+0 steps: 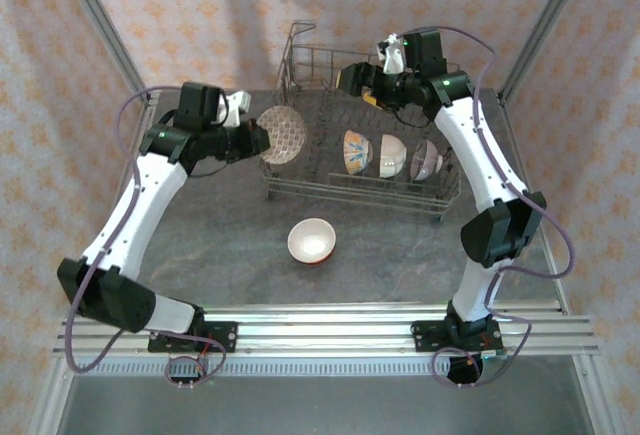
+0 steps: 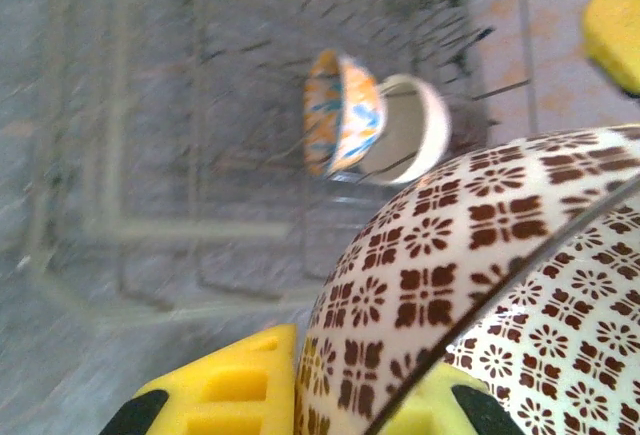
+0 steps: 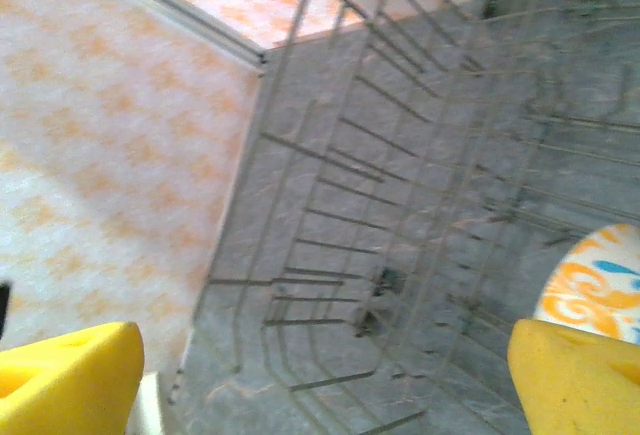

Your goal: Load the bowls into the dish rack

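My left gripper [image 1: 262, 138] is shut on the rim of a white bowl with a brown flower pattern [image 1: 283, 134], held on edge at the left end of the grey wire dish rack [image 1: 350, 193]. In the left wrist view the yellow pads [image 2: 230, 385] pinch that patterned bowl [image 2: 480, 255]. Three bowls stand on edge in the rack: an orange-and-blue floral one [image 1: 353, 152], a white one [image 1: 391, 156] and a mauve one [image 1: 426, 160]. A cream-pink bowl [image 1: 312, 241] sits upright on the table in front. My right gripper [image 1: 352, 83] hangs open and empty over the rack's back; its wrist view shows rack wires [image 3: 400, 205].
The rack's raised corner loop [image 1: 298, 37] and tall back wall stand close under my right gripper. Patterned walls and metal frame posts [image 1: 100, 15] close off the back and sides. The grey tabletop [image 1: 220, 245] lies between the arms' bases and the rack.
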`<state>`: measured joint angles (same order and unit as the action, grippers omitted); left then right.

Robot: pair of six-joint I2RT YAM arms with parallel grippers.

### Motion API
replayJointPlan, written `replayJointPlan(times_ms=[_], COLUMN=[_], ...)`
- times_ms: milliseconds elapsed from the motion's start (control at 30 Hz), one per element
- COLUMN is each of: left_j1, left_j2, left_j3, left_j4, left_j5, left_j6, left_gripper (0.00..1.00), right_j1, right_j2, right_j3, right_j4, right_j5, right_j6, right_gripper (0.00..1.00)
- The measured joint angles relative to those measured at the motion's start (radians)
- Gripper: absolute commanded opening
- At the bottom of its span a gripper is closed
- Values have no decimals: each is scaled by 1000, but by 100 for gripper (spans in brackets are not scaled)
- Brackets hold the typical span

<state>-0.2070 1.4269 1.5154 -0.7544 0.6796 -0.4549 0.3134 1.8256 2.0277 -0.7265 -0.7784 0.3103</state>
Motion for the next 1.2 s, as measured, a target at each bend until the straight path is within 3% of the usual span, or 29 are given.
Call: replayJointPlan(times_ms=[333,633,967,1200], left_j1=[-29,-31,-72,-77], left_j2=[244,359,420,454], left_j3=[169,228,289,289], left_j4=[201,371,446,566], left_j5=[194,319,391,425], left_j6=[-107,-249,-316,-413], left_gripper=[0,0,0,0], right_j1=[0,0,5,6], right_j2=[-110,-141,-156,-158], right_j3=[-97,-204,-260,-278], right_j4=[152,209,301,356], right_j5=[-145,-182,-195,-194], right_j6=[36,39,72,114], right_gripper=[96,100,100,93])
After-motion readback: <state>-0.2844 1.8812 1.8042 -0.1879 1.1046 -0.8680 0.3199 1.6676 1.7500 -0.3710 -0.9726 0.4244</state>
